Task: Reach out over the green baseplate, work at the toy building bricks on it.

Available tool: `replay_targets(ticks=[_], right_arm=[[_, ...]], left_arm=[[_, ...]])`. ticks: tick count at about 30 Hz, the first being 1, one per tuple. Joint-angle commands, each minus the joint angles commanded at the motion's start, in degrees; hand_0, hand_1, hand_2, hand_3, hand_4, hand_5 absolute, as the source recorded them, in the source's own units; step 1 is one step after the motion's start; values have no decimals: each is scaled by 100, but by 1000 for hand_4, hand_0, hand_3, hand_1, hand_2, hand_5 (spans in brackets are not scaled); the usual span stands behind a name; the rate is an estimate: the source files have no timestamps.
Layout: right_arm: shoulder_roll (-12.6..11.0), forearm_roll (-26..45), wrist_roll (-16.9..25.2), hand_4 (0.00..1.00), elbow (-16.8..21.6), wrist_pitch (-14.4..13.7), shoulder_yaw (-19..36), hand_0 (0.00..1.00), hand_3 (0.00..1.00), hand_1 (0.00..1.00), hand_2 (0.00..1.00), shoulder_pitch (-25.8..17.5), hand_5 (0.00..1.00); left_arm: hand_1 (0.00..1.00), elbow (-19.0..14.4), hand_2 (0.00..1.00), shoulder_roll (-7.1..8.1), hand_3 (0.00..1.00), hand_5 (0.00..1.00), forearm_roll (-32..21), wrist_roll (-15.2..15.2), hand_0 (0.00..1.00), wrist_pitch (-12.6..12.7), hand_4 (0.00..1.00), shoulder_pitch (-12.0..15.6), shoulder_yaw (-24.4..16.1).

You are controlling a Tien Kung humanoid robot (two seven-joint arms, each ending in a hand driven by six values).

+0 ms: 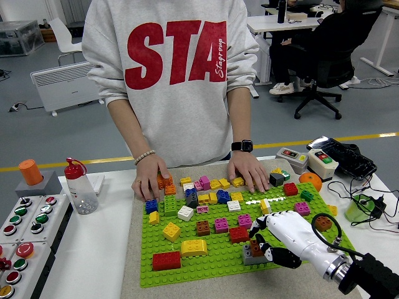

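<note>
A person [174, 75] stands at the top of the frame, both hands pressed flat on the far edge of the green baseplate [212, 265], which fills the lower centre. Dozens of toy bricks [215, 199] remain scattered across it, so most of the work appears still ahead. At lower right, the robot's right hand [280, 240] holds its fingers [274, 255] apart just above a grey brick [251, 251]. A clear bottle [80, 187], middle left, holds little visible.

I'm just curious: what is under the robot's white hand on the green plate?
Under the right hand sits a grey brick with a brown piece on it, on the green baseplate. The fingers cover its right side.
</note>
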Motion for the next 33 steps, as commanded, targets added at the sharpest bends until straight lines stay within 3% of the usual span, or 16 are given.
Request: replay_targets(ticks=[20,33], right_arm=[[-128,20,-58,308,135,151,-102,564,553,601,585,-75,148],[-29,59,-75,307,-213,195,-278,567,553,601,584,30,149]], left_arm=[[684,0,675,4,569,998,16,-1,652,8,286,-37,7],[684,0,674,6,568,998,5,-3,651,2,286,-53,13]])
